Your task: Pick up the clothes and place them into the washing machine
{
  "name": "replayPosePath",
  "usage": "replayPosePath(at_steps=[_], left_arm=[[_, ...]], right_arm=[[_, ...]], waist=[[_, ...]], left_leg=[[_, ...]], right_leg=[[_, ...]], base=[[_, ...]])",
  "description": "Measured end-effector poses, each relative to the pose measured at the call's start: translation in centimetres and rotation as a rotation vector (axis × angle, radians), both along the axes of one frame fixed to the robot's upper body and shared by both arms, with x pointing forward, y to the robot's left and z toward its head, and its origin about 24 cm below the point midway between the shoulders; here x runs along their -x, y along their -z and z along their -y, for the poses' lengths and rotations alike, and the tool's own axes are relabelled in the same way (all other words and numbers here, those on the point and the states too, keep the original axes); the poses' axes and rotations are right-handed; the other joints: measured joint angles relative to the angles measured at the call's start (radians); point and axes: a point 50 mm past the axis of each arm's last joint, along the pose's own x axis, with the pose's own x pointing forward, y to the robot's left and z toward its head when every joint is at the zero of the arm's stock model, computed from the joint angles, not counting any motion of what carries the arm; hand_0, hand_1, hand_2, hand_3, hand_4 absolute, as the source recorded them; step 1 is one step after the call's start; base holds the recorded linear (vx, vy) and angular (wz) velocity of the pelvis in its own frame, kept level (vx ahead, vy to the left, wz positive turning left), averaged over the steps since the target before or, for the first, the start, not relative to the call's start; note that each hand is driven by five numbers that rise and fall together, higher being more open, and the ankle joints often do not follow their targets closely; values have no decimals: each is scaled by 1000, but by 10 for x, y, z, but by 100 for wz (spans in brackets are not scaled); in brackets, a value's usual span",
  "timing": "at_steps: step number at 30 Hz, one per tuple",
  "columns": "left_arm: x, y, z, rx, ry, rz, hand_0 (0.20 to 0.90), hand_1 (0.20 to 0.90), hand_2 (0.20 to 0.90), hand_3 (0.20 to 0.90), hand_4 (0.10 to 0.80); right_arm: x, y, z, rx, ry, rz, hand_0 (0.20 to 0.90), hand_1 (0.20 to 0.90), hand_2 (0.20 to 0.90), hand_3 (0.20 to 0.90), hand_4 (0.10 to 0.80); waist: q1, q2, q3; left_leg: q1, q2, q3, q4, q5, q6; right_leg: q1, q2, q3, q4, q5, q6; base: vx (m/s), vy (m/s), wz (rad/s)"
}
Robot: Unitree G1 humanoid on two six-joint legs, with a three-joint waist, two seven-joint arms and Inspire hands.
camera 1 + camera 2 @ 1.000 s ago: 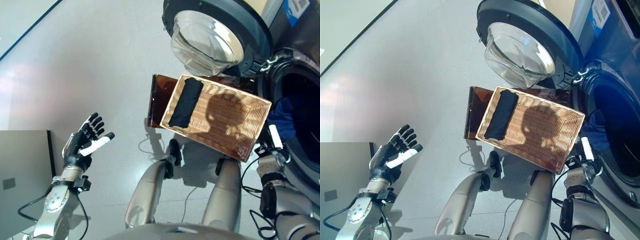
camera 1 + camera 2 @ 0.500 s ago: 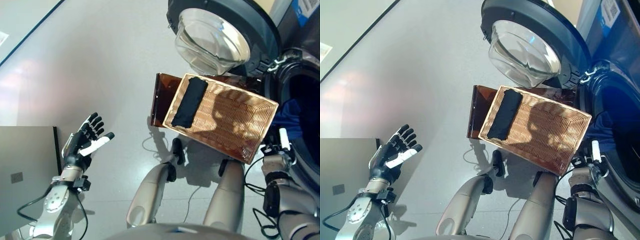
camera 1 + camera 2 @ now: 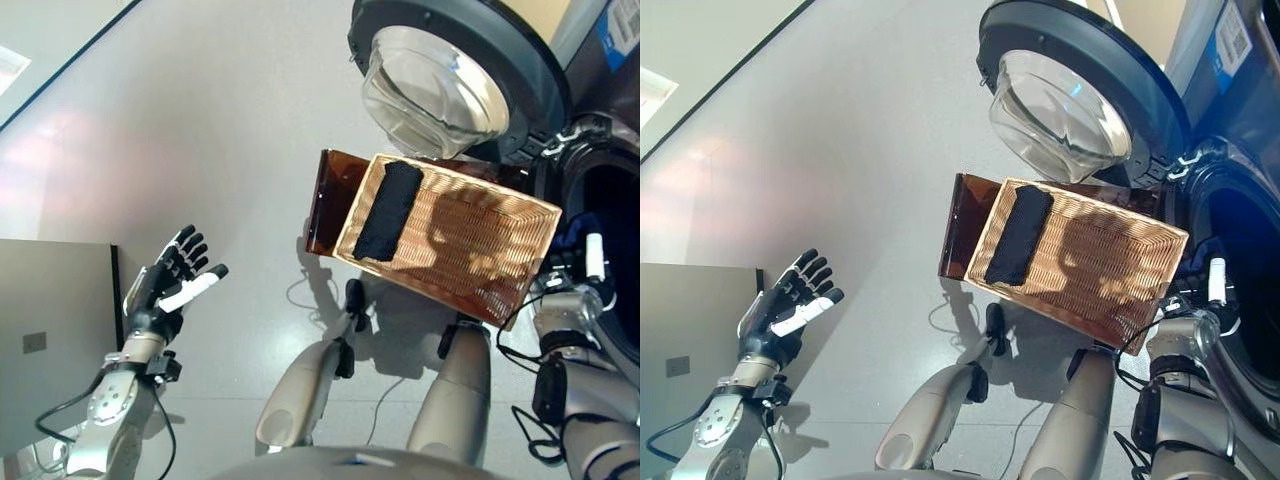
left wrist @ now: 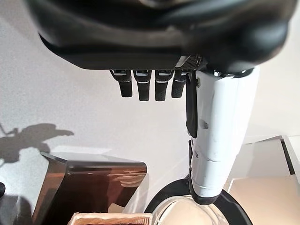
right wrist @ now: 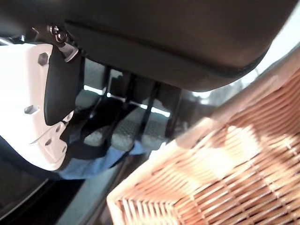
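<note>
One dark garment [image 3: 388, 211] is seen lying lengthwise along the end of the wicker basket [image 3: 520, 260] that is farther from the washing machine [image 3: 1230, 150], and it is touched by neither hand. Blue cloth [image 5: 96, 164] is seen past the right hand's fingers [image 5: 123, 133] in the right wrist view, inside the dark mouth of the drum, so part of the load is judged to be already in the machine. The rest of the basket is shown bare, with only shadow across its weave.

The right hand [image 3: 590, 265] is held at the rim of the drum opening, just beside the basket's near corner. Its fingers are seen curled closed in front of the blue cloth, and nothing is clasped in them. The left hand [image 3: 172, 283] is raised well apart from the work, over the floor [image 3: 200, 120], with its fingers spread and nothing held.

The round glass door [image 3: 1065, 105] is swung fully open above the basket, which is propped on a brown stand [image 3: 330, 200].

The task is judged to be well along but not finished: the dark garment is yet to be lifted from the basket and carried across to the drum. Whether the blue cloth is pushed fully inside cannot be told.
</note>
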Motion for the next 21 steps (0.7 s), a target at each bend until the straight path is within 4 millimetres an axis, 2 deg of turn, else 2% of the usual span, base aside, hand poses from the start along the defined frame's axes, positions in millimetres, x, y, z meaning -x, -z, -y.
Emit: replayPosePath(at_steps=[10, 16, 21], left_arm=[[1, 1, -3, -5, -50, -3, 900, 900, 900, 900, 800], [1, 1, -4, -8, -59, -1, 900, 900, 900, 900, 800], [0, -1, -5, -16, -63, 0, 900, 900, 900, 900, 800]], right_arm=[[10, -21, 16, -112, 346, 126, 200, 200, 200, 200, 300], [12, -27, 20, -152, 419, 135, 200, 200, 200, 200, 300], [26, -40, 39, -169, 515, 151, 200, 200, 200, 200, 300]], waist=[[-3, 0, -1], [-2, 1, -2], [-3, 2, -3]], left_leg=[[33, 0, -4, -23, 6, 3], [45, 0, -3, -39, 10, 5], [53, -1, -4, -44, 17, 8]], right_leg=[[31, -1, -6, -10, -5, 5], [36, 0, -7, -11, -6, 5], [48, -1, -11, -18, -5, 8]], base=[[2, 7, 0], [18, 2, -1], [6, 4, 2]])
